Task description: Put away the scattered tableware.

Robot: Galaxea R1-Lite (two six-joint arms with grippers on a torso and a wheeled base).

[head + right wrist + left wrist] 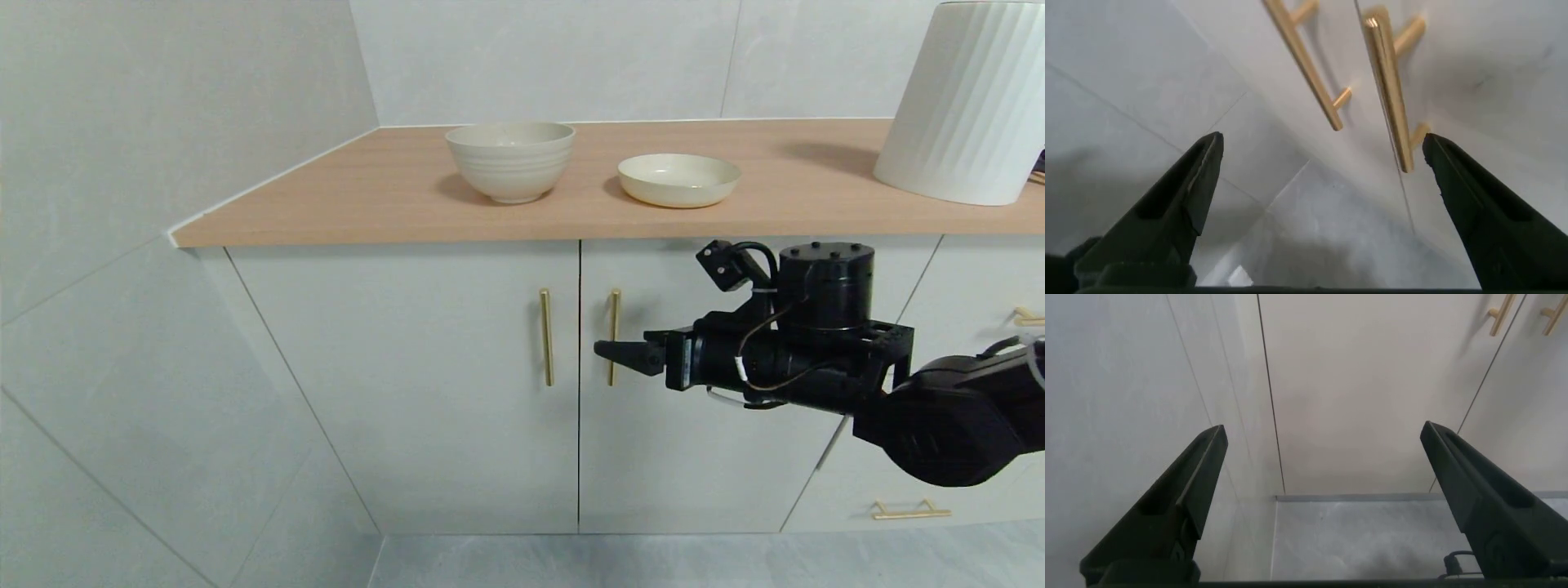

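Opening the cupboard looks like the step in hand: the right tool, jaws spread wide and grasping nothing, sits just beside the right door's brass handle. To do it well, I judge the jaws should straddle the bar near its middle, clench squarely, then pull along the door's arc rather than straight back. The left tool is likewise released, facing the cupboard front and the floor. On the bench stands the tableware: a deep cream bowl with ribbed sides, upright, on the left, and a shallow pale dish to its right, apart from it.
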